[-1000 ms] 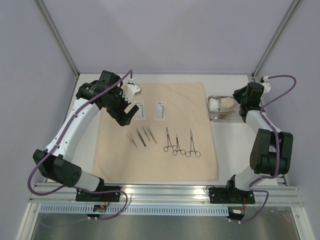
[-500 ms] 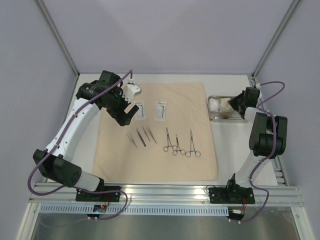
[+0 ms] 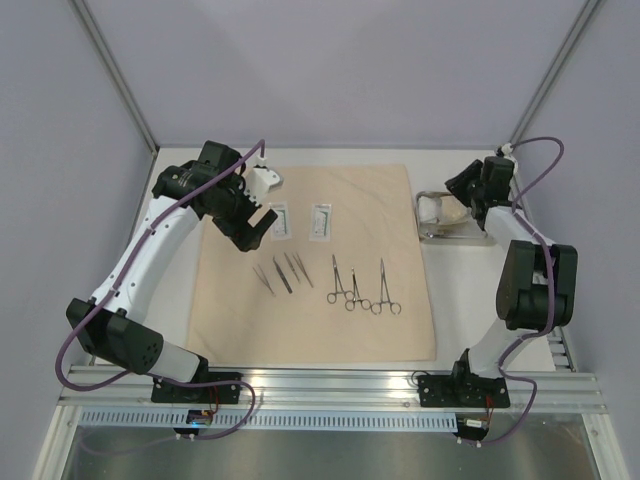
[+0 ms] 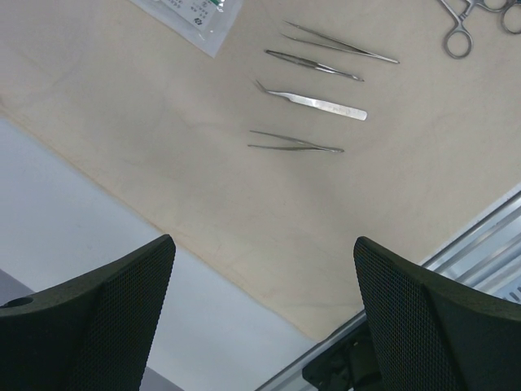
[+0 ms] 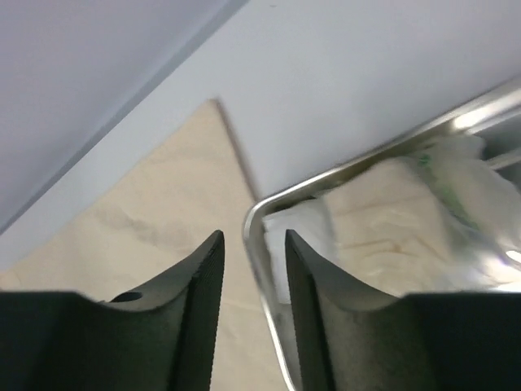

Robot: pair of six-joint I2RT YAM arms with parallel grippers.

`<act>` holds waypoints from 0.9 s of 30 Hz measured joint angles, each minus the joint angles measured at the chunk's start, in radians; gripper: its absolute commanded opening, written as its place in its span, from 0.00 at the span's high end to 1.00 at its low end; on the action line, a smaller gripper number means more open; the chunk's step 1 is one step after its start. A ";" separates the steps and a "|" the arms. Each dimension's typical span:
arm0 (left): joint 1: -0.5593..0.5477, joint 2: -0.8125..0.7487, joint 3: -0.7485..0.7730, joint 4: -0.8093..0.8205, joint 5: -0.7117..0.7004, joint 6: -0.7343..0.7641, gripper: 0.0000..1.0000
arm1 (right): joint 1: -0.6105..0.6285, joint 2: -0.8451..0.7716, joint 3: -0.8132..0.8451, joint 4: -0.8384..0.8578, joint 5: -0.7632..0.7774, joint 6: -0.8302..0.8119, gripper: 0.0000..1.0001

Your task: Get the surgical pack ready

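While the tan cloth [image 3: 315, 310] lies flat on the worktop [image 3: 470, 290], two white packets [image 3: 321, 220] sit near its far edge. Four tweezers [image 3: 283, 275] and three clamps [image 3: 353, 290] are ranged in a row nearer the arms. The steel tray [image 3: 450, 236], holding gauze pads [image 5: 391, 212], stands off the cloth, just beside its right edge. The left claw [image 4: 264, 318] hangs over the cloth's left part, spread wide and empty. The right claw [image 5: 252, 240] hovers at the tray corner nearest the cloth, fingers only slightly parted and pinching nothing visible; contact with the rim cannot be judged. Laying-out appears largely done. Bringing the tray's contents onto the cloth and wrapping the set probably remain.
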 measured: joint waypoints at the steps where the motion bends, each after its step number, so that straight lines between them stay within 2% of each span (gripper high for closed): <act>1: 0.000 0.000 0.000 0.001 -0.006 -0.002 0.00 | 0.025 -0.012 0.021 -0.021 0.006 -0.021 0.54; 2: 0.000 0.001 -0.001 0.003 -0.015 -0.005 0.00 | 0.074 -0.023 0.060 -0.055 0.019 -0.045 0.45; 5: 0.011 0.001 -0.011 0.019 -0.034 -0.017 0.00 | 0.212 -0.017 0.166 -0.123 0.026 -0.101 0.36; 9: 0.074 0.001 -0.026 0.036 -0.046 -0.045 0.00 | 0.396 0.089 0.322 -0.190 -0.025 -0.147 0.34; 13: 0.137 -0.003 -0.055 0.053 -0.052 -0.060 0.00 | 0.489 0.259 0.457 -0.288 -0.085 -0.172 0.38; 18: 0.143 -0.024 -0.118 0.060 -0.047 -0.061 0.00 | 0.541 0.465 0.600 -0.419 -0.149 -0.195 0.44; 23: 0.143 -0.041 -0.129 0.065 -0.039 -0.061 0.00 | 0.551 0.494 0.600 -0.475 -0.183 -0.189 0.56; 27: 0.143 -0.049 -0.128 0.069 -0.032 -0.060 0.00 | 0.549 0.496 0.600 -0.469 -0.219 -0.180 0.59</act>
